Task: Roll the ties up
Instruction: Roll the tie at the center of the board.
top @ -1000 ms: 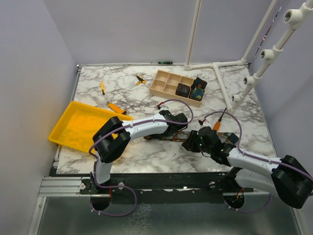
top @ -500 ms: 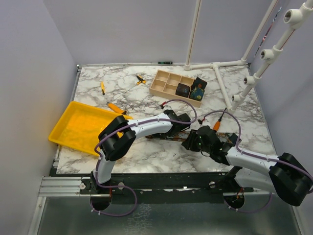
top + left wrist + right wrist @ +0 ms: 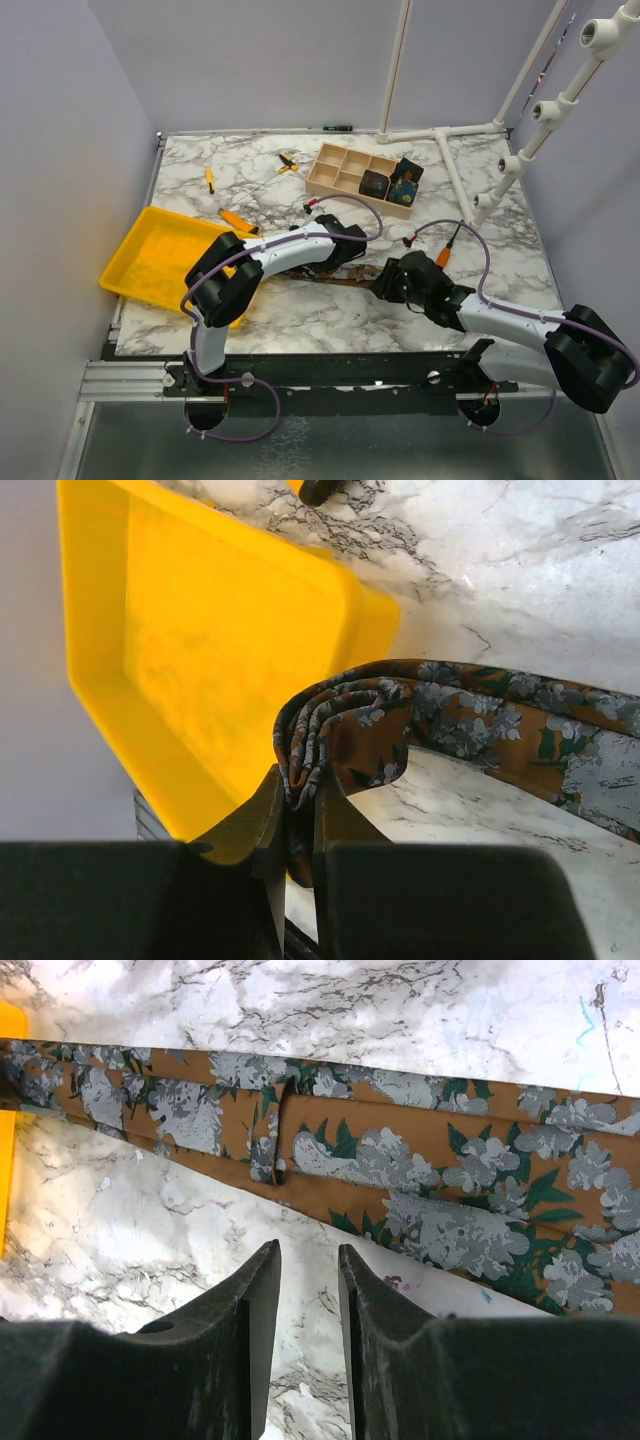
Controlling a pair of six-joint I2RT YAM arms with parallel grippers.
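Tie [image 3: 400, 1150]: rust-brown ground, grey-blue blossoms, dark green leaves.
Tray [image 3: 150, 262], left: plain bright yellow.
Table [image 3: 510, 250]: white marble, grey veining.
Far box [image 3: 325, 182]: pale wood.
Dark roll [image 3: 374, 184]: near-black.
Printed roll [image 3: 405, 186]: dark, blue-green motif.

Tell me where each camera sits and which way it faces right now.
Top external: above and behind the bases, looking down at the marble table; the left arm and right arm show.
Left wrist: looks along the left gripper, shut on the folded tie end, yellow tray beyond.
Right wrist: looks down past the right gripper, open and empty above the table, at the tie's flat stretch.
Shared: both wrist views show the same tie.
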